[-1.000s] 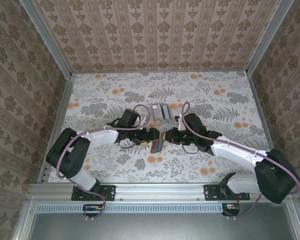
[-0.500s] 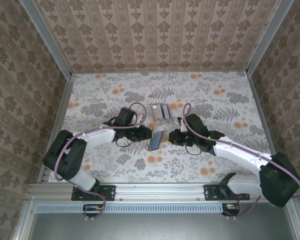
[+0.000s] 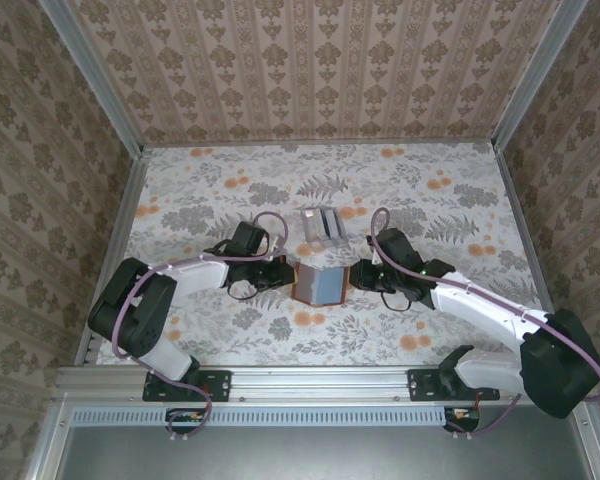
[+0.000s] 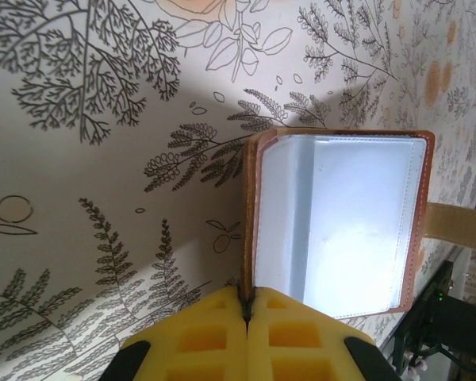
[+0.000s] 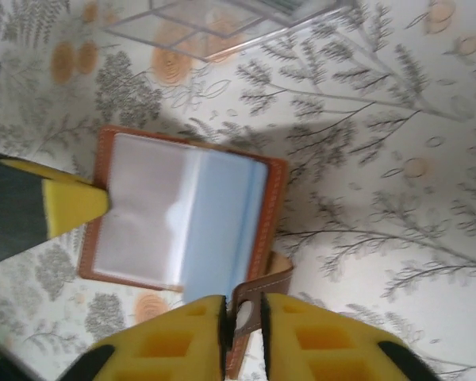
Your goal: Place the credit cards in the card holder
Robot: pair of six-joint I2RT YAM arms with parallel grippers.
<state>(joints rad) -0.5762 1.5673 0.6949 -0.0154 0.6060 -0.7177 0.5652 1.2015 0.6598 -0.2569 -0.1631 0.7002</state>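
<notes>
The card holder (image 3: 317,284), folded a second ago, now lies open.

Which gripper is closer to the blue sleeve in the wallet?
Right. The right gripper straddles the strap beside the sleeve; the left gripper pinches the wallet at its opposite cover, across the fold.

The card holder (image 5: 143,214) lies open on the floral counter (image 5: 381,198) — an empty light-blue sleeve in its 3 o'clock half; at 3 o'clock, the right claw (image 5: 243,305) straddles its strap (image 5: 258,284).
</notes>
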